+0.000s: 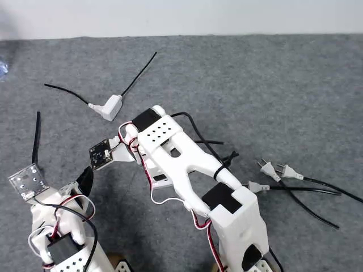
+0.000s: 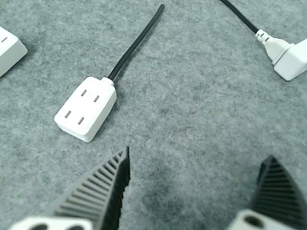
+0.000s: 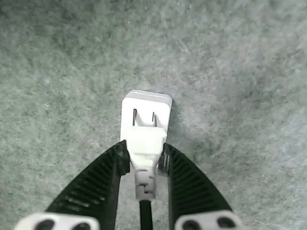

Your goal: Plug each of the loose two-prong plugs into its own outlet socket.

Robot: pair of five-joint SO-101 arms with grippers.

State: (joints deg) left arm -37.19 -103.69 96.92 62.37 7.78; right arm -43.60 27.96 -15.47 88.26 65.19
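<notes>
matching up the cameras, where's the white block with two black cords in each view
high view: white block upper left on the grey felt table.
left wrist view: likely the white piece cut by the frame edge, apart from the four-slot socket.
right wrist view: another socket, at the gripped plug.
shared landmark: that grey felt.

Nothing readable anywhere: no text, label, number or sign. White outlet socket (image 2: pixel 85 115) under my left wrist: plain face with slots, no legible marking. White plug (image 3: pixel 144 141) pinched in my right hand (image 3: pixel 144 158): no print I can make out. In high view, circuit boards (image 1: pixel 102 154) at my wrists: marks too small to read.
</notes>
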